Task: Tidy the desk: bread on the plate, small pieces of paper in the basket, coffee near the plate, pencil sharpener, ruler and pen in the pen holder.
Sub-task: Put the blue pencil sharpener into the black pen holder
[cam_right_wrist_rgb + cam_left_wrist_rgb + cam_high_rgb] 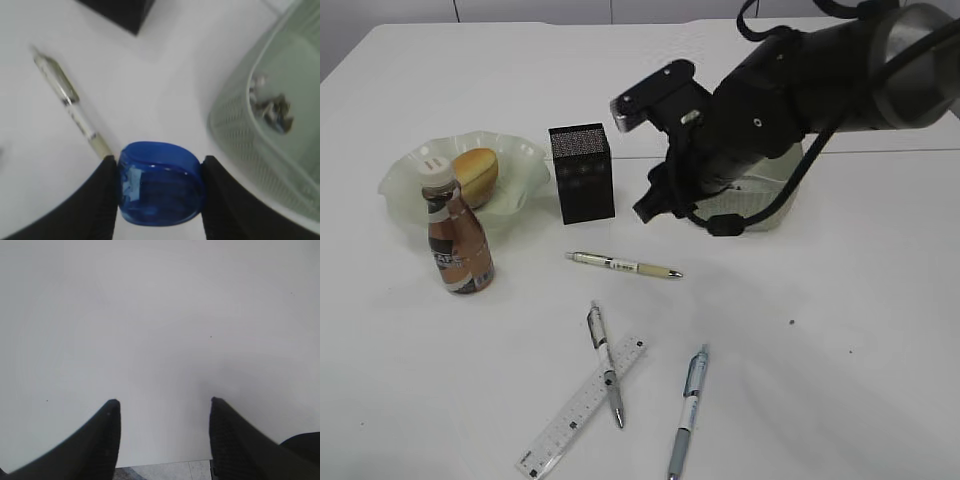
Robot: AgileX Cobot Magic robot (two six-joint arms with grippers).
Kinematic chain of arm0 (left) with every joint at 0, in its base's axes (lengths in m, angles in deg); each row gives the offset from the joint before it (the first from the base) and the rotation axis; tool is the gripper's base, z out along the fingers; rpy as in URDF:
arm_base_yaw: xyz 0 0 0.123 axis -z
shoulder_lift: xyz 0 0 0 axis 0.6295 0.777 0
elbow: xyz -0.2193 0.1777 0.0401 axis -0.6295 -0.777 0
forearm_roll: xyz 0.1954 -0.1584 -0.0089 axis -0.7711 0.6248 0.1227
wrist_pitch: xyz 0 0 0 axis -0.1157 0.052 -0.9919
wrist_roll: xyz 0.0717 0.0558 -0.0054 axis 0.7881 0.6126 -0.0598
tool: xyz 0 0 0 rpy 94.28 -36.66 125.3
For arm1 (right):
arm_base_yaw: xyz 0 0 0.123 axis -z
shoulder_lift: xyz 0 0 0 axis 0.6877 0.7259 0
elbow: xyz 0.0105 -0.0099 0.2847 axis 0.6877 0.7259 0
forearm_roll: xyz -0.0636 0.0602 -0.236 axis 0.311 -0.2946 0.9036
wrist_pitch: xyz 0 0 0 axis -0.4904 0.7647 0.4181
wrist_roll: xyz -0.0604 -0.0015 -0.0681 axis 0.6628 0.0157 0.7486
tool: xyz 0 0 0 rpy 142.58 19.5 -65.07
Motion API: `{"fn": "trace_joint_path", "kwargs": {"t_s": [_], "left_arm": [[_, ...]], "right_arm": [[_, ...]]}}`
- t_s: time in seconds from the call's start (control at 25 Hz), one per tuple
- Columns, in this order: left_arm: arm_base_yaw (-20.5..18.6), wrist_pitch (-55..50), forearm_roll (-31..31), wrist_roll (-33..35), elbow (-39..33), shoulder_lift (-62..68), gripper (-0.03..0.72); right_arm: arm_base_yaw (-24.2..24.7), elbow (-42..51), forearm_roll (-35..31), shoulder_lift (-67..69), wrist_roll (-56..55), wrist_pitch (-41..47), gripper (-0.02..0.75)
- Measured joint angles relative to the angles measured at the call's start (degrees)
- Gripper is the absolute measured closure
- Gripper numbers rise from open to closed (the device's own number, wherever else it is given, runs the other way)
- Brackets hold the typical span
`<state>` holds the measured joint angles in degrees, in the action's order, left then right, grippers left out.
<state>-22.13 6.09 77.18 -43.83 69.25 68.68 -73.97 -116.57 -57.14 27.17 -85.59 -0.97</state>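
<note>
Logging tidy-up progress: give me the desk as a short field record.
bread: on the plate, bun inside
coffee: bottle upright beside the plate
basket: holds paper scraps
sharpener: blue, clamped in right pincer
left pincer: open, empty
holder: upright
pens: three loose on desk; one lies across ruler

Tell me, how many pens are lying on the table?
3: a cream pen in front of the black box, a grey pen across the ruler, a blue pen to its right. The arm may hide others.

Three pens [625,265] – one ruler [582,405], bottle [457,232], blue sharpener [160,183].
</note>
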Motion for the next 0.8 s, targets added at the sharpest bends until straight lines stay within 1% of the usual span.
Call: {"fn": "trace_joint_path", "kwargs": {"t_s": [0.12,0.44,0.72,0.8], "left_arm": [[0.00,0.00,0.00,0.00,0.00,0.00,0.272],[0.00,0.00,0.00,0.00,0.00,0.00,0.272],[0.00,0.00,0.00,0.00,0.00,0.00,0.272],[0.00,0.00,0.00,0.00,0.00,0.00,0.272]], "right_arm": [[0.87,-0.09,0.36,0.04,0.00,-7.65,0.413],[5.51,-0.09,0.62,0.99,-0.74,-25.51,0.413],[5.66,-0.24,0.05,2.95,-2.32,-41.19,0.413],[5.66,-0.49,-0.49,4.91,-2.47,-44.03,0.413]]}}
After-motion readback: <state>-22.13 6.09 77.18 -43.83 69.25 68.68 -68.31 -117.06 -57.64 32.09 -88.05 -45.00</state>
